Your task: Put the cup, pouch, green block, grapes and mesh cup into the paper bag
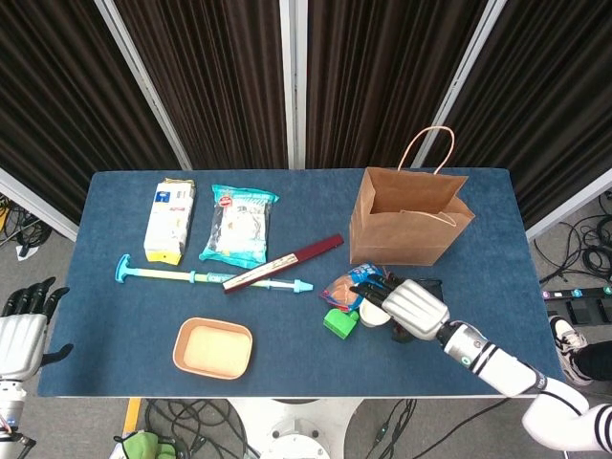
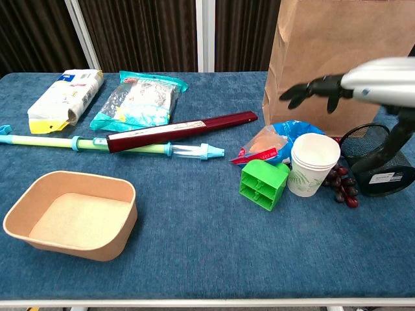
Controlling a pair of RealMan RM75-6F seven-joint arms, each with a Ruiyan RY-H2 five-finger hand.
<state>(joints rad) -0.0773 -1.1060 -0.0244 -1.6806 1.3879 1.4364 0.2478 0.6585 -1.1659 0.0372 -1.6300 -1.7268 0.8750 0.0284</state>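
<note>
White right hand [image 2: 363,87] spread, above cup [image 2: 314,164]
</note>
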